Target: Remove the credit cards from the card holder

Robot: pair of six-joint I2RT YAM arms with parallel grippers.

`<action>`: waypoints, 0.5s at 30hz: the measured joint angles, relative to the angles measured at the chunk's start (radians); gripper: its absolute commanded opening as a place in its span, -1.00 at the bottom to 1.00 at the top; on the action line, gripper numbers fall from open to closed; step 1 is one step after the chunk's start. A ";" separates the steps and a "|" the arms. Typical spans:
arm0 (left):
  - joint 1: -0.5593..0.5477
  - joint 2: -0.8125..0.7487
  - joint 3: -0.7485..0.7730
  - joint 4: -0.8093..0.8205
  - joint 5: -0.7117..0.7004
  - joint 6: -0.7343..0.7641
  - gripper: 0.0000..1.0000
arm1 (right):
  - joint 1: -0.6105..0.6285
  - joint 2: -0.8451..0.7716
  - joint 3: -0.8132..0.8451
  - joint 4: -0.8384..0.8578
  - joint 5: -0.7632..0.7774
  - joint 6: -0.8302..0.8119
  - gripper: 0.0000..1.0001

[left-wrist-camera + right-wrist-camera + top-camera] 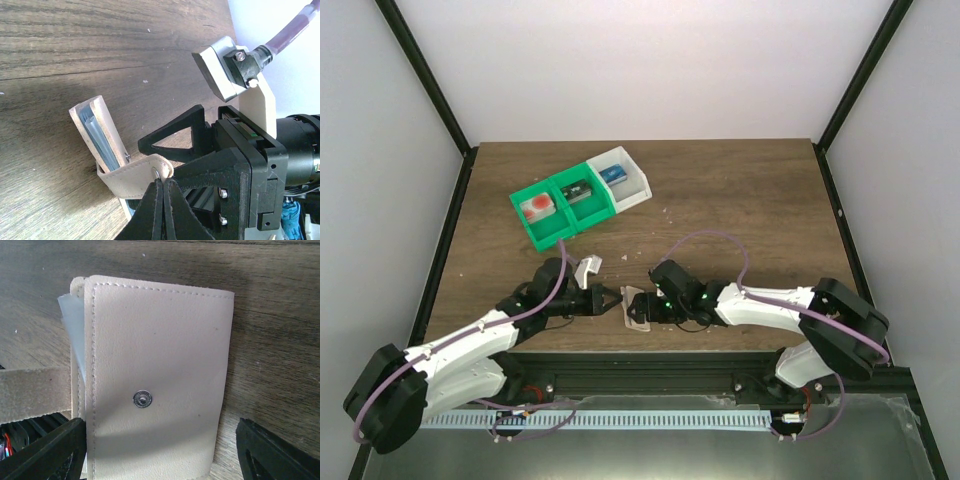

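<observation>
Nearest the lens, left pincer [161, 181] pressed together on the tan strap [132, 172] of the flat cream leather card holder [160, 355], at the near edge of the brown wooden worktop [740, 200]. Right pincer [162, 452] spread, straddling the holder. Hold the strap firm; work a finger into the open side. Look to the left wrist for thin pale blue credit cards [95, 132] inside, right wrist for the metal stud [142, 399].
</observation>
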 measured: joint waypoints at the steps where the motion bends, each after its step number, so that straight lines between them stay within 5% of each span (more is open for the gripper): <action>1: 0.000 0.000 0.000 0.001 0.001 0.000 -1.00 | 0.000 0.000 0.000 0.000 0.000 0.000 0.64; 15: 0.000 -0.017 0.000 -0.007 -0.002 -0.002 -1.00 | 0.004 -0.017 0.013 -0.034 0.050 -0.009 0.34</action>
